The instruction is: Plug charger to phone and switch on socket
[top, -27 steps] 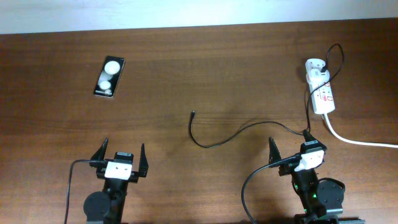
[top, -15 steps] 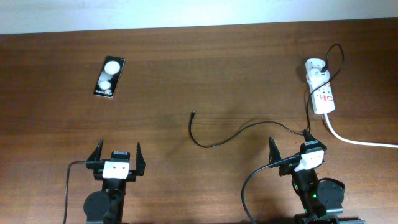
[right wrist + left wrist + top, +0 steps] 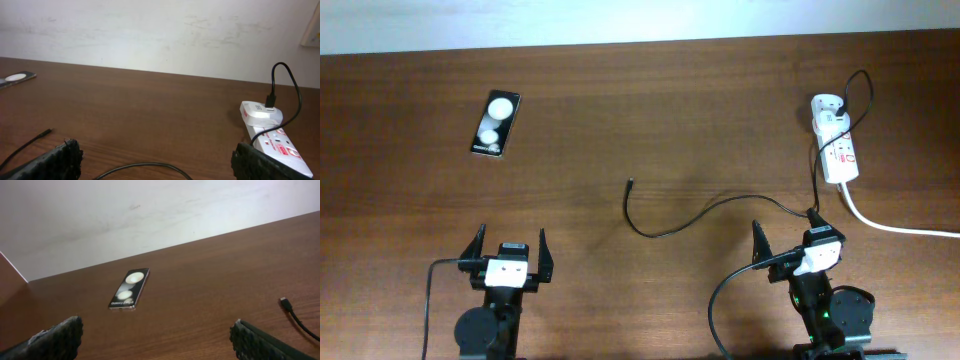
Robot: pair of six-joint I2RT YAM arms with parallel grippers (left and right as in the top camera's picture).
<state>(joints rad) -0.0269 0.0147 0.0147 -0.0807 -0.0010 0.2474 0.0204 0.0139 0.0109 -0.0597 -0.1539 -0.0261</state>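
Note:
The black phone lies flat at the far left of the wooden table, white spots up; it also shows in the left wrist view. The charger snakes across the middle, its connector tip free on the wood. Its other end runs up to the white adapter on the socket at the far right. My left gripper stands open near the front edge, well short of the phone. My right gripper is open too, just in front of the cable, holding nothing.
A thick white cord leaves the socket toward the right edge. A pale wall runs behind the table's far edge. Black arm cables hang off the front near each base.
The left gripper has shifted slightly left and back toward the front edge, then stopped. The right arm, cable, phone and socket have not moved.

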